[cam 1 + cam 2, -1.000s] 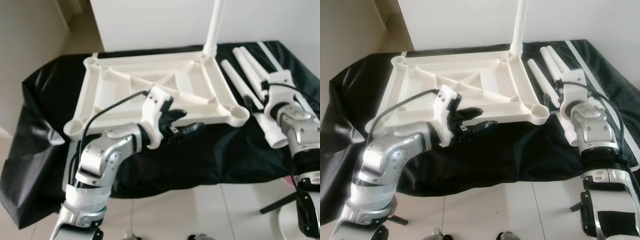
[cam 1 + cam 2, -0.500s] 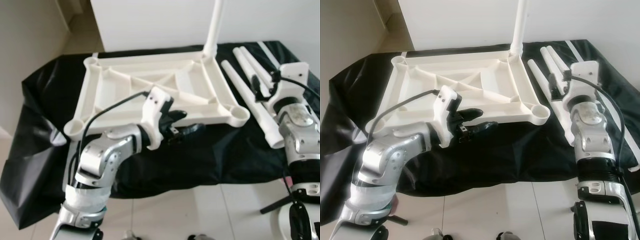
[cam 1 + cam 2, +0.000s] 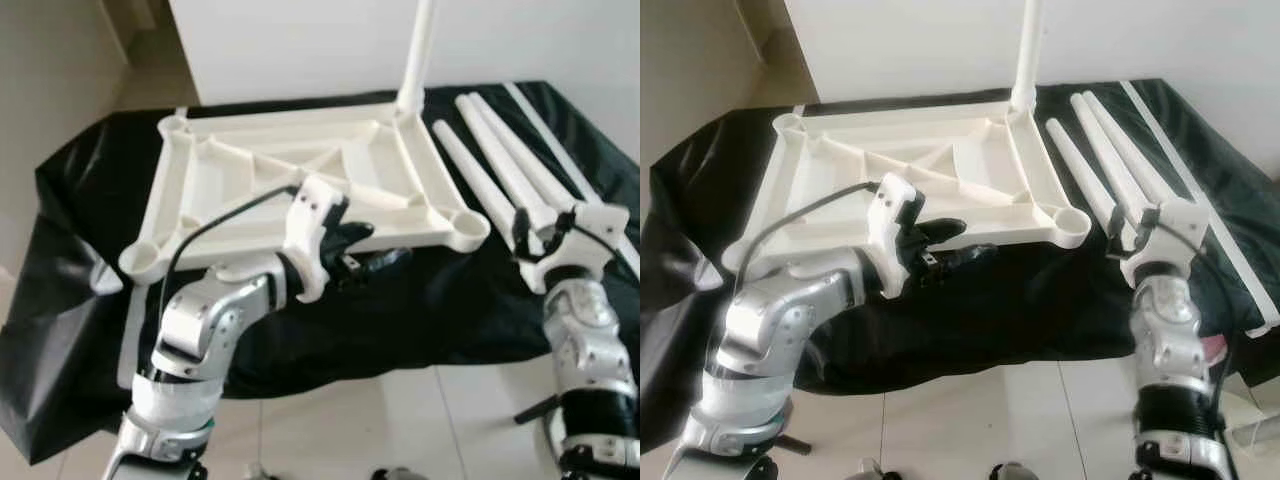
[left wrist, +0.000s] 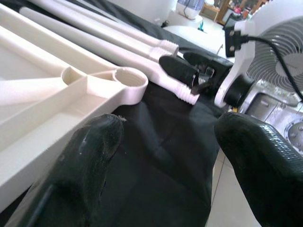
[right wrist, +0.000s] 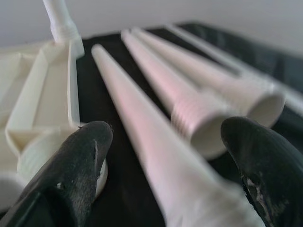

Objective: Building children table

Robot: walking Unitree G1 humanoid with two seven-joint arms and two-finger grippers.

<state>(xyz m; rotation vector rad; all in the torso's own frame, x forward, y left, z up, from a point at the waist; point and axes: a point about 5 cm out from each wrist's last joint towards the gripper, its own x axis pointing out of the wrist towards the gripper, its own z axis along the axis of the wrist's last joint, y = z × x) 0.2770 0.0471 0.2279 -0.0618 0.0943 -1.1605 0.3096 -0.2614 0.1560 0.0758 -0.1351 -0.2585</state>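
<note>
Since the earlier frame the right hand point(image 3: 537, 238) has drawn back and dropped lower — a second ago it sat up among the loose legs, and now it hangs at the near ends of them, by the front edge of the black-draped worktop point(image 3: 470, 300). The left hand point(image 3: 372, 250) has stayed where it was.

Nearest the robot, the left hand hovers just off the front rim of the upside-down white plastic children's tabletop point(image 3: 300, 180), its two black fingers point(image 4: 83, 156) spread apart and grasping nothing; in the left wrist view the rim lies beside one finger and black cloth shows between the two. The right hand is likewise released: the right wrist view shows its fingers point(image 5: 66, 165) wide apart, with the nearest loose white tapered plastic leg point(image 5: 156, 142) running between them, though whether either finger touches it cannot be told.

Further back, the tabletop lies flat on the worktop with its ribbed underside up and round sockets at its corners; the front right socket point(image 3: 467, 226) is empty and sits just beside the loose legs. Three tapered legs point(image 3: 500, 165) lie side by side to the right of the tabletop, threaded ends toward the robot, and a thin white strip point(image 3: 560, 125) lies beyond them.

At the far right corner of the tabletop one white leg point(image 3: 417, 55) stands upright in its socket — before a white wall point(image 3: 300, 40).
</note>
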